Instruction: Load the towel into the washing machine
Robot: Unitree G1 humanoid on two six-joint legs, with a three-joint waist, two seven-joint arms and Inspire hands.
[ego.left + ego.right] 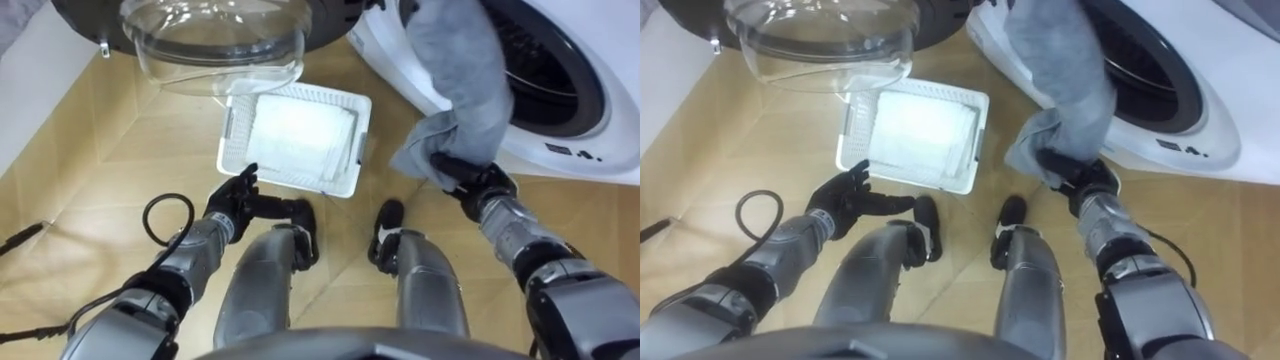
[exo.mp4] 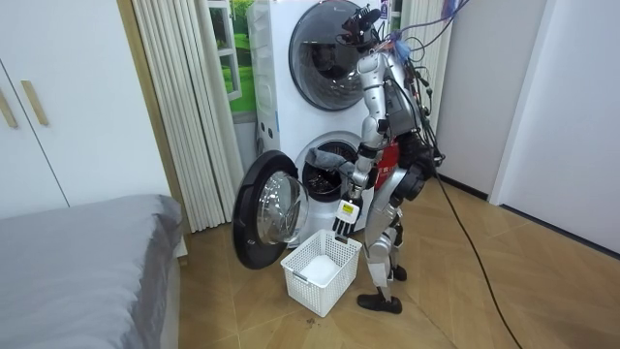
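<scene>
Basket (image 1: 231,130) stands on wood floor (image 1: 100,170) beside washer (image 1: 620,140)

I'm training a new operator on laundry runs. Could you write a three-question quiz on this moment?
1. True or false: the door of the washing machine is shut.
2. Which hand grips the grey towel? A) left hand B) right hand
3. Fill in: the white basket holds a ____ cloth.

Key: 1 false, the door is open; 2 B; 3 white.
</scene>
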